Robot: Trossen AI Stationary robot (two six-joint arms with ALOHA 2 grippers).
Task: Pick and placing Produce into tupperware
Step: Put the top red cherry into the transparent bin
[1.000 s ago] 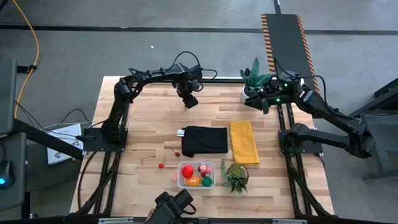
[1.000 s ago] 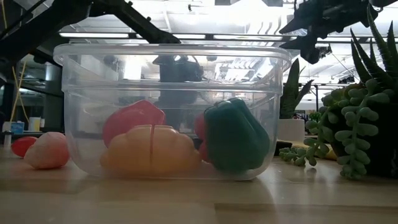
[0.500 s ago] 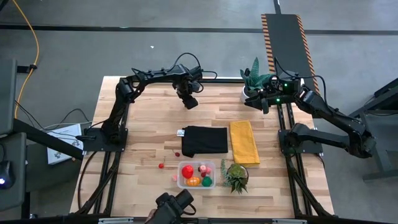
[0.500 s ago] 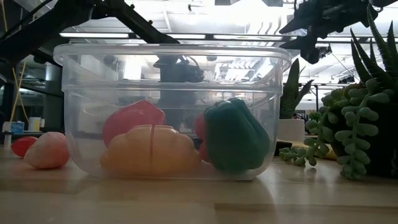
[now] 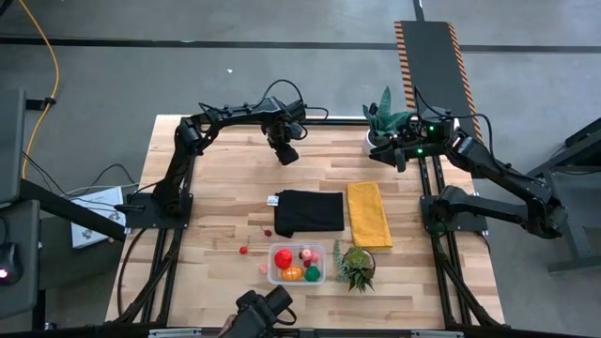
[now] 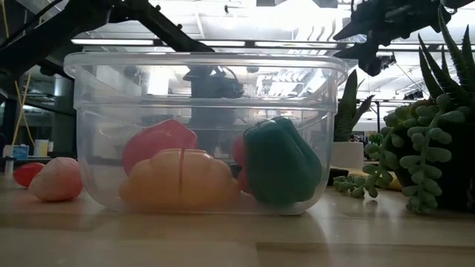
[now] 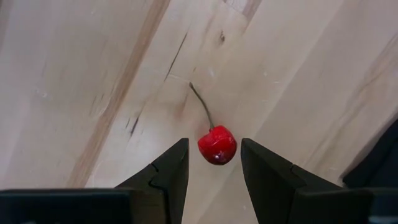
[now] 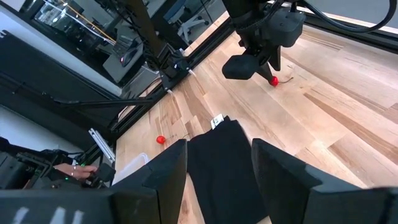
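Note:
A small red cherry (image 7: 217,144) with a thin stem lies on the wood at the far middle of the table. My left gripper (image 7: 214,163) points down over it, open, one finger on each side of the cherry with a gap at both. The right wrist view shows that gripper (image 8: 258,62) just above the cherry (image 8: 274,81). The clear tupperware (image 5: 296,264) stands near the front edge and holds a red (image 6: 159,141), an orange (image 6: 178,178) and a green (image 6: 280,162) piece of produce. My right gripper (image 5: 394,155) waits raised at the far right, open.
A black cloth (image 5: 308,211) and a yellow cloth (image 5: 369,214) lie mid-table. A spiky potted plant (image 5: 357,266) stands right of the tub, and another in a white pot (image 5: 383,127) is by my right gripper. Loose berries (image 5: 244,251) and a pink piece (image 6: 56,179) lie left of the tub.

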